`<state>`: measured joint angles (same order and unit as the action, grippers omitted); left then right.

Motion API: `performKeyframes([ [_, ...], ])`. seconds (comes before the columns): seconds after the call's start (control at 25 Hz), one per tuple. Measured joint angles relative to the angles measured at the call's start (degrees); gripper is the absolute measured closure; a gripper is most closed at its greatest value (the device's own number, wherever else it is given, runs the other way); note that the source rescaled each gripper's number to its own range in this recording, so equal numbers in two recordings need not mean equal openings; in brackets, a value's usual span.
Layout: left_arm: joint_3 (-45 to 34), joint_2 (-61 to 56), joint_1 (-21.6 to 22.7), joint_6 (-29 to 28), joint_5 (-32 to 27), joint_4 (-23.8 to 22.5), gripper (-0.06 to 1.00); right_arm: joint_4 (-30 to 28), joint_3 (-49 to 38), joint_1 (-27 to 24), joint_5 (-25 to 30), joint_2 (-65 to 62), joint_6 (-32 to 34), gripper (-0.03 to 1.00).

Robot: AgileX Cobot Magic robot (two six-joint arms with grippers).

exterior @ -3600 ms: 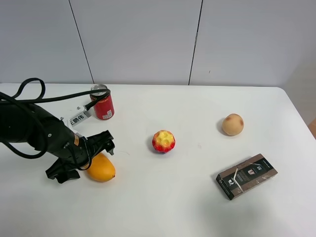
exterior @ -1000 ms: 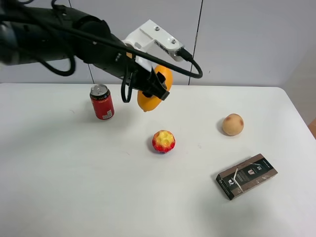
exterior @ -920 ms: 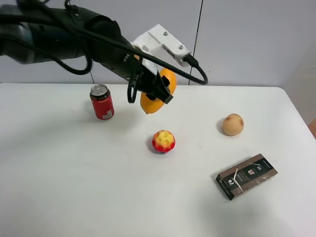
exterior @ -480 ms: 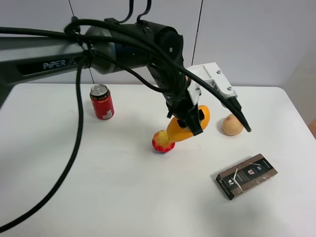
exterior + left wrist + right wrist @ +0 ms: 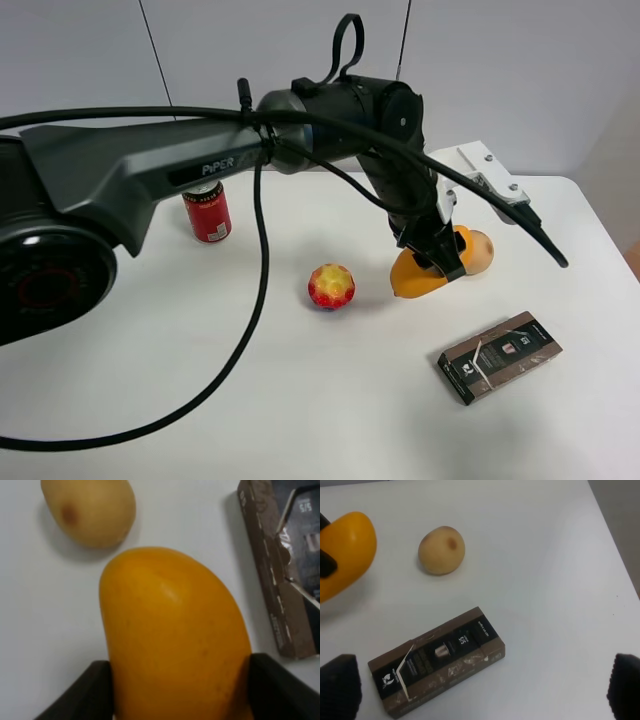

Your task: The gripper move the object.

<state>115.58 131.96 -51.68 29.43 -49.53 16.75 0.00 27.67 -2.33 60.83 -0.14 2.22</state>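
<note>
My left gripper point(image 5: 436, 256) reaches across to the right half of the table and is shut on the smooth orange-yellow mango point(image 5: 417, 279). It holds the mango low over the table, right beside the pale peach point(image 5: 480, 250). In the left wrist view the mango point(image 5: 175, 640) fills the space between the two black fingers point(image 5: 82, 696), with the peach point(image 5: 90, 510) just beyond it. The right wrist view shows the mango point(image 5: 342, 555) at its edge. My right gripper point(image 5: 481, 687) is open and empty, high above the table.
A bumpy red-yellow ball point(image 5: 331, 287) lies just left of the mango. A red can point(image 5: 207, 212) stands at the back left. A brown box point(image 5: 499, 356) lies at the front right, also in the wrist views point(image 5: 285, 570) point(image 5: 437, 660). The table's right edge point(image 5: 610, 250) is close.
My left gripper lifted the mango from the front left, carried it past the ball, then moved right and down beside the peach.
</note>
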Motion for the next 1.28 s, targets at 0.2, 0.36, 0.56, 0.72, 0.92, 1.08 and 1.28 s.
performKeyframes([
  [0.2, 2.1, 4.4, 0.0, 0.0, 0.1, 4.3, 0.94, 0.0, 0.0, 0.0, 0.0, 0.0, 0.0, -0.03],
  [0.36, 2.3, 6.4, 0.0, 0.0, 0.1, 4.5, 0.94, 0.0, 0.0, 0.0, 0.0, 0.0, 0.0, -0.03],
  [0.56, 2.3, 6.9, 0.0, 0.0, 1.0, 4.6, 0.94, 0.0, 0.0, 0.0, 0.0, 0.0, 0.0, -0.03],
  [0.72, 2.3, 6.9, 0.0, 0.0, 1.8, 4.7, 0.94, 0.0, 0.0, 0.0, 0.0, 0.0, 0.0, -0.03],
  [0.92, 2.5, 6.9, 0.0, 0.0, 2.8, 4.7, 0.25, 0.0, 0.0, 0.0, 0.0, 0.0, 0.0, -0.03],
  [1.08, 2.5, 6.9, 0.0, -0.6, 2.4, 4.7, -0.02, 0.0, 0.0, 0.0, 0.0, 0.0, 0.0, -0.03],
  [1.28, 2.5, 6.9, 0.0, -3.0, 0.4, 4.7, -0.04, 0.0, 0.0, 0.0, 0.0, 0.0, 0.0, -0.03],
])
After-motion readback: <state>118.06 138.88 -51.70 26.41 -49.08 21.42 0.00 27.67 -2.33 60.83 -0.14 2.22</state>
